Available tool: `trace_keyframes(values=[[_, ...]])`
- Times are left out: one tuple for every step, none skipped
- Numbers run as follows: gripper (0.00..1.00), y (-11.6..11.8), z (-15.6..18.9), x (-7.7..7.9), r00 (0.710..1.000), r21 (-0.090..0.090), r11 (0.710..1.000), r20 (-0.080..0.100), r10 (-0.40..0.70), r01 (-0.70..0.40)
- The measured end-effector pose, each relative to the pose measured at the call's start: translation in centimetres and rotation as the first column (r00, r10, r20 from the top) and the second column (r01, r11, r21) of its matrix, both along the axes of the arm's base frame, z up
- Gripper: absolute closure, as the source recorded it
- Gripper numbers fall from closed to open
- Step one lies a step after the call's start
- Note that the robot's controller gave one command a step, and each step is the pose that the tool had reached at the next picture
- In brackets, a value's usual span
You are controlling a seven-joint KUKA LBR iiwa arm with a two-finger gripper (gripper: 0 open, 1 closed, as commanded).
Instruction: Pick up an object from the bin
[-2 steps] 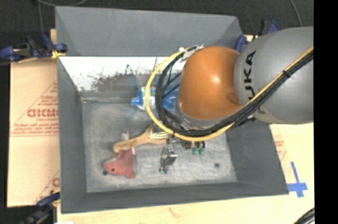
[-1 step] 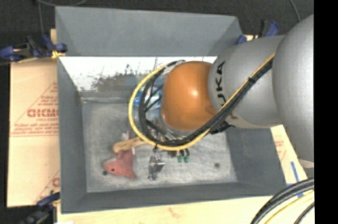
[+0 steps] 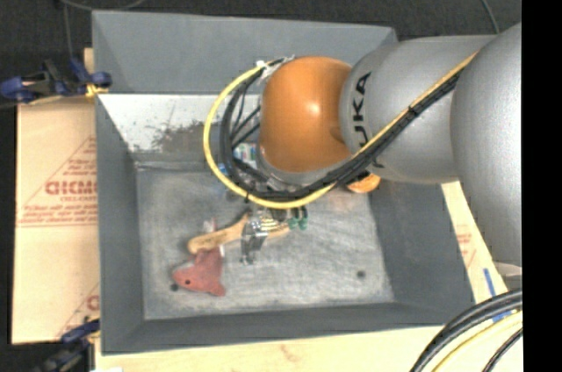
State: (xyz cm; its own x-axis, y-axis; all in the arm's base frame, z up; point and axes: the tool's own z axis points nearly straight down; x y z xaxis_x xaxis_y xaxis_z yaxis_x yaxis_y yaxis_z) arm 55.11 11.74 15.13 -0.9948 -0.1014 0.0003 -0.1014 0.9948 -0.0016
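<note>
My gripper (image 3: 252,240) hangs low over the middle of the bin floor, mostly hidden under the orange wrist cover. Its metal tip sits right at a pale wooden stick-like thing (image 3: 230,234) that lies slantwise across the floor, its left end pointing toward the front left. A small green piece (image 3: 299,222) shows at the stick's right end. Just in front and to the left lies a flat red, fish-shaped piece (image 3: 200,275), apart from the gripper.
An orange thing (image 3: 365,182) peeks out beside the arm at the right of the bin. The arm and its yellow and black cables cover the back middle of the bin.
</note>
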Motion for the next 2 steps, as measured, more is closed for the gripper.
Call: trace_keyframes(values=[[1.0,4.29,-7.68,3.01,0.974,0.003,0.974,0.014,0.225,-0.225],[1.0,4.31,-7.69,2.99,0.974,0.004,0.975,0.013,0.224,-0.224]])
